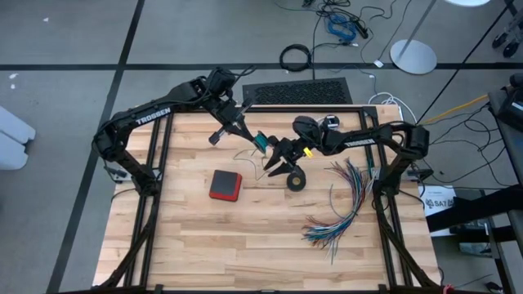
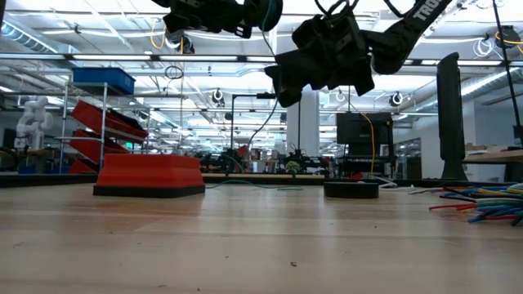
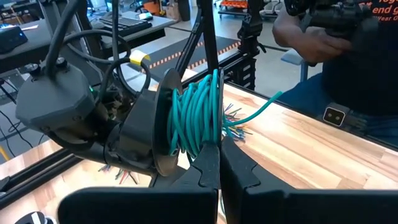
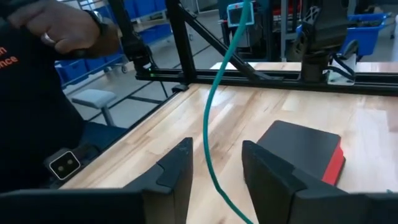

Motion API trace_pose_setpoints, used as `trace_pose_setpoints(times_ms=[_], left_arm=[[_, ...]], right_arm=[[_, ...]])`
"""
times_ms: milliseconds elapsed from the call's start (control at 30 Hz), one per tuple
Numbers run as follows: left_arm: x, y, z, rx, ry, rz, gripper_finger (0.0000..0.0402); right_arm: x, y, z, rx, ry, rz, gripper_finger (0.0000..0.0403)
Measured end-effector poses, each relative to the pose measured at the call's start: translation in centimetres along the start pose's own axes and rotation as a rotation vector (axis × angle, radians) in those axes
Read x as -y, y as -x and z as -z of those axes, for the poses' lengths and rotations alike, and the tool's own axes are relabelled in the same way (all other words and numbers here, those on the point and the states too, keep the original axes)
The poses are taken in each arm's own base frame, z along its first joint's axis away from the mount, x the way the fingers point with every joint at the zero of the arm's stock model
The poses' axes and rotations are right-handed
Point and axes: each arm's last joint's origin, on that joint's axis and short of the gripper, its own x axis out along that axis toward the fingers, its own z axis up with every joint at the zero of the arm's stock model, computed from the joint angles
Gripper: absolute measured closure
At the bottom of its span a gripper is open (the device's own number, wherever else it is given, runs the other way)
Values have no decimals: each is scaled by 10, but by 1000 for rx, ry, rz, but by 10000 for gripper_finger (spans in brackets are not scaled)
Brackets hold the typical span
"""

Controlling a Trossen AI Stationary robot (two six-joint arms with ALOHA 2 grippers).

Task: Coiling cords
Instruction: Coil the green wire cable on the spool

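Note:
The teal-green cord is partly wound into a coil (image 3: 196, 115) that hangs high over the table's middle (image 1: 260, 140). My left gripper (image 3: 219, 168) is shut on it, coming in from the far left (image 1: 249, 135). A loose strand (image 4: 210, 118) leaves the coil and runs down between the fingers of my right gripper (image 4: 214, 168). That gripper stands open just right of the coil and lower (image 1: 276, 167). I cannot tell whether the strand touches a finger. In the low view both grippers hang well above the tabletop (image 2: 327, 57). My left gripper pinches the thin near rim of the teal coil's black reel between its two fingertips. The fingers reach nearly level, from the table's far left. The coil is lifted clear and stands on edge, with one strand (image 3: 261, 104) trailing off it.
A red-and-black box (image 1: 225, 184) lies left of centre. A small black tape-like ring (image 1: 296, 180) lies just below my right gripper. Fanned multicoloured wires (image 1: 339, 208) lie at the right. A person in a dark shirt (image 3: 348, 50) stands beyond the table's near edge.

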Motion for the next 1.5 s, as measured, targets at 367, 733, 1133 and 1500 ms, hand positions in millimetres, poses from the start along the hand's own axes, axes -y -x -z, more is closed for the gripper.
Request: trace_pose_setpoints(times_ms=[367, 733, 1133, 1500], left_arm=[[1, -2, -1, 13, 4, 18, 402], [8, -18, -7, 41, -35, 80, 401], [3, -46, 16, 132, 118, 244, 401], [1, -47, 43, 45, 287, 238, 401]], right_arm=[[2, 3, -1, 3, 37, 10, 366], [10, 10, -2, -1, 107, 105, 401], [36, 25, -49, -11, 159, 222, 403], [44, 29, -48, -113, 65, 464, 403]])
